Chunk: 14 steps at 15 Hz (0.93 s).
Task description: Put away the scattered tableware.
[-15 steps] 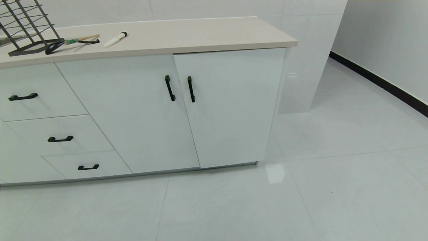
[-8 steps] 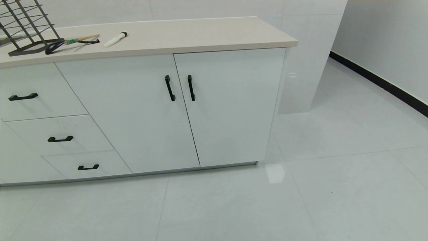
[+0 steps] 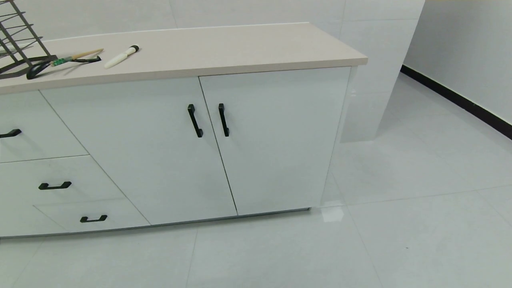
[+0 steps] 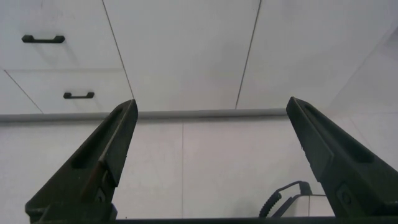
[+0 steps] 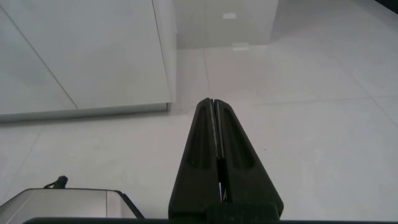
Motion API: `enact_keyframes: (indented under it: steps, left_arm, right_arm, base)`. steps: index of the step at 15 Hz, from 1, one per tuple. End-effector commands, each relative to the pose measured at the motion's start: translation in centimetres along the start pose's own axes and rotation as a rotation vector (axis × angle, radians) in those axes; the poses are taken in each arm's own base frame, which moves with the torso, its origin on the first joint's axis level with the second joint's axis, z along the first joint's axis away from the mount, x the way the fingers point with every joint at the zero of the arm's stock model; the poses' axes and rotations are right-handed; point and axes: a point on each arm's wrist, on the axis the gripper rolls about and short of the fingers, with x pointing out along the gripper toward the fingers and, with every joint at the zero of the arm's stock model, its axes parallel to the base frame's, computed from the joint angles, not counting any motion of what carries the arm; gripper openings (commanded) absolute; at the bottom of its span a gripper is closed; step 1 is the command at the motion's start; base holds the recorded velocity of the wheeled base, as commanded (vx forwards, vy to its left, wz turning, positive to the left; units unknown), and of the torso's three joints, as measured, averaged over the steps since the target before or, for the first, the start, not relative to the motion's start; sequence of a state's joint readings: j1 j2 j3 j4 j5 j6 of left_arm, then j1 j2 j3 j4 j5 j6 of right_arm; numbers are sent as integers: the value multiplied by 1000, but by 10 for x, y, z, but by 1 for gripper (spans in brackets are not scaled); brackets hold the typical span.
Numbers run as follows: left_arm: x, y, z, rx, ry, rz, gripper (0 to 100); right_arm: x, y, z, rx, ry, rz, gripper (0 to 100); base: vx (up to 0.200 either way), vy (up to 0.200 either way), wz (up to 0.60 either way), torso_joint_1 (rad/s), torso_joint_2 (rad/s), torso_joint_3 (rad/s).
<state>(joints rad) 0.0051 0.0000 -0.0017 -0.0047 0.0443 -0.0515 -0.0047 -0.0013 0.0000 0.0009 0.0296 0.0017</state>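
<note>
- On top of the white cabinet point(image 3: 276, 136), toward its drawer end, the scattered tableware lies flat on the beige countertop point(image 3: 240, 48). A white-handled utensil point(image 3: 120, 57) with a dark tip lies alone. A wooden-handled utensil point(image 3: 78, 55) with a green band crosses or touches a black utensil point(image 3: 38, 69) at the foot of a wire rack point(image 3: 16, 48).
- Our left gripper point(image 4: 211, 104) hangs high before the cabinet, facing the drawers point(image 4: 65, 95), its fingers spread wide and holding nothing.
- Our right gripper point(image 5: 215, 102) hangs high off the cabinet's door end, over the tiled floor point(image 5: 298, 93), its fingers pressed together and holding nothing.
- We judge the task barely begun: nothing is gripped, and both grippers sit well above the level of the cabinet's top.
- Risks as we see them:
  - An arm lowered too close to the cabinet could strike the countertop's overhanging edge.
  - The slim utensils lie flat on a smooth surface, so a slightly misplaced pinch could skid one toward the cabinet's front edge and onto the floor.
  - The two touching pieces by the rack could come up together, or one could drag the other.
  - The right gripper must part its fingers before any pick, or it will merely shove the piece.
</note>
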Motion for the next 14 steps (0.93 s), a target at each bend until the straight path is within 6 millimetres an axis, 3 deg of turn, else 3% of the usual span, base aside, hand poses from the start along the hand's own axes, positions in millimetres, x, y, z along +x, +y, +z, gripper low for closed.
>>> enact_keyframes:
  steps: [1,14]
  left_arm:
    - [0,0,0,-1,0,0,100]
    - [0,0,0,-1,0,0,100]
  right_arm:
    - [0,0,0,0,2,0,0]
    - [0,0,0,0,2,-2,0]
  base:
    - [0,200,0,2,2,7]
    - [0,200,0,4,0,2]
